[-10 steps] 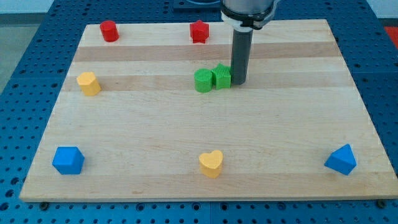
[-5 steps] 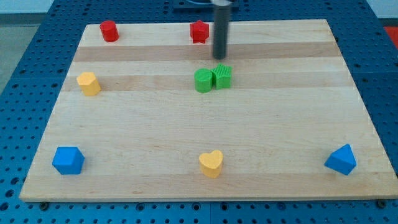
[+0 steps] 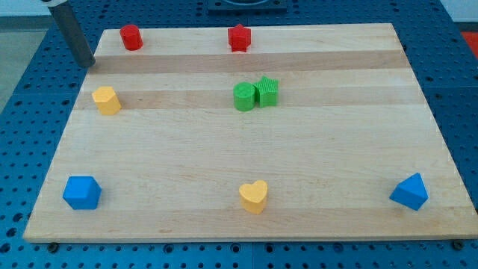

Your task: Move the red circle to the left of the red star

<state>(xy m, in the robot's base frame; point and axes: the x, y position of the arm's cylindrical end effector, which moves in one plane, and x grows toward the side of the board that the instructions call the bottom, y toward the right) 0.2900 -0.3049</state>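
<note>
The red circle [image 3: 131, 36] sits near the board's top left corner. The red star [image 3: 239, 37] sits at the top centre, well to the right of the circle. My tip [image 3: 87, 63] is at the board's left edge, below and to the left of the red circle, not touching any block. The rod rises toward the view's top left corner.
A green circle [image 3: 244, 97] and a green star [image 3: 267, 91] touch near the board's middle. A yellow block [image 3: 107, 100] sits at the left, a yellow heart [image 3: 254, 196] at the bottom centre. Blue blocks sit at bottom left [image 3: 81, 193] and bottom right [image 3: 410, 192].
My tip has swept from beside the green star, up past the red star, across to the board's left edge below the red circle. No block has moved.
</note>
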